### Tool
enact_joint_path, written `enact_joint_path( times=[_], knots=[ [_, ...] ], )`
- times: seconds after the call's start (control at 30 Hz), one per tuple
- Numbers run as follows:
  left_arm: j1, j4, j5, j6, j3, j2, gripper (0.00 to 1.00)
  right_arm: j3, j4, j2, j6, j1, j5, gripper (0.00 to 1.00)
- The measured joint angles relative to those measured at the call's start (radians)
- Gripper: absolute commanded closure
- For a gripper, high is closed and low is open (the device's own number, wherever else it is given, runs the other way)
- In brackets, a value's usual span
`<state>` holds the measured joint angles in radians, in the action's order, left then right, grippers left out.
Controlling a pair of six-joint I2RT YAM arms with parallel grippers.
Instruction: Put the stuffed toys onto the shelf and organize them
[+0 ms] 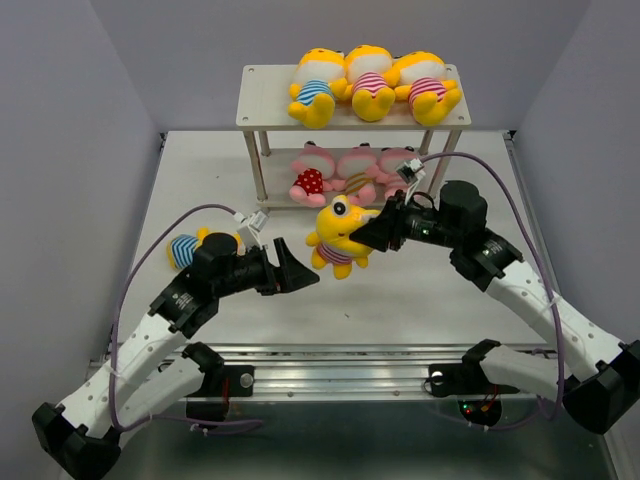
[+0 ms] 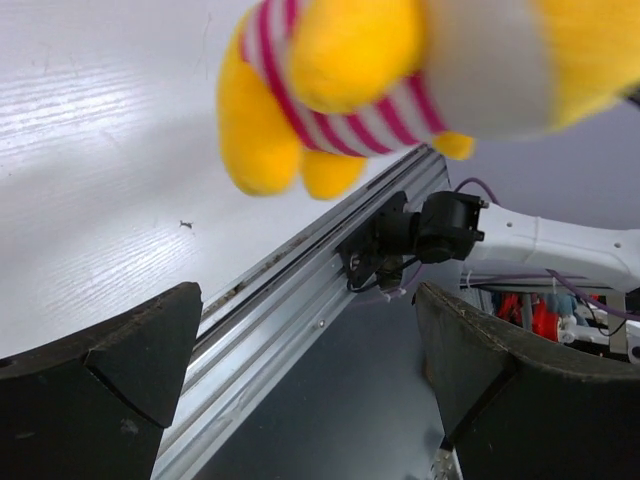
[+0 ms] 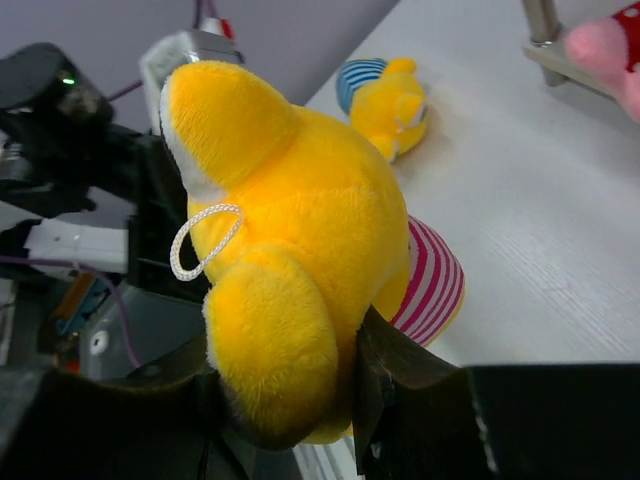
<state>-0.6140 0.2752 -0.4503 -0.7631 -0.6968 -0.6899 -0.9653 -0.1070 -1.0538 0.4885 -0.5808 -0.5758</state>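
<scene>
a: how does the right arm sit?
b: it climbs from its base at the near right corner, the forearm running up and left. the wrist is turned so the right claw (image 1: 376, 234) points left, across the front of the shelf (image 1: 268, 112).
a: and the claw itself?
b: it is closed down on the head of a yellow toy in pink stripes (image 1: 338, 242). in the right wrist view both fingers press into the plush, and the hanging loop on the head faces the camera. the toy's body and legs stick out toward the left arm.
a: the left arm?
b: it rises from the near left corner, bends at the elbow and reaches right. the left claw (image 1: 296, 268) faces the toy, just beside it but not touching. its fingers stand wide apart with nothing between them, and its wrist view looks up at the toy's legs.
a: the other toys?
b: three yellow ones (image 1: 371, 88) lie in a row on the top board, and three pink ones (image 1: 352, 176) on the lower board. a yellow toy in blue stripes (image 1: 188, 248) lies on the table (image 1: 440, 295) behind the left forearm.
</scene>
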Motion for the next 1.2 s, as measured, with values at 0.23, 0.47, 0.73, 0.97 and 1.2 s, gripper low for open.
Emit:
enact_joint_path(
  times=[0.23,0.47,0.73,0.97,1.2],
  knots=[
    [0.000,-0.079,-0.005,0.013,0.040,-0.032,0.01,-0.074,0.003,-0.002,0.109,0.000,-0.154,0.82],
    [0.000,-0.166,-0.040,0.020,0.052,-0.033,0.15,-0.074,0.004,-0.021,0.172,0.000,-0.216,0.82],
    [0.000,-0.278,-0.158,0.002,0.100,-0.049,0.50,-0.074,0.017,-0.024,0.229,0.000,-0.218,0.81],
    [0.000,-0.311,-0.182,-0.021,0.101,-0.020,1.00,-0.074,0.042,-0.052,0.253,0.000,-0.190,0.35],
    [0.000,-0.300,-0.090,-0.046,0.083,0.043,1.00,-0.047,0.042,-0.007,0.208,0.000,0.062,0.00]
  ],
)
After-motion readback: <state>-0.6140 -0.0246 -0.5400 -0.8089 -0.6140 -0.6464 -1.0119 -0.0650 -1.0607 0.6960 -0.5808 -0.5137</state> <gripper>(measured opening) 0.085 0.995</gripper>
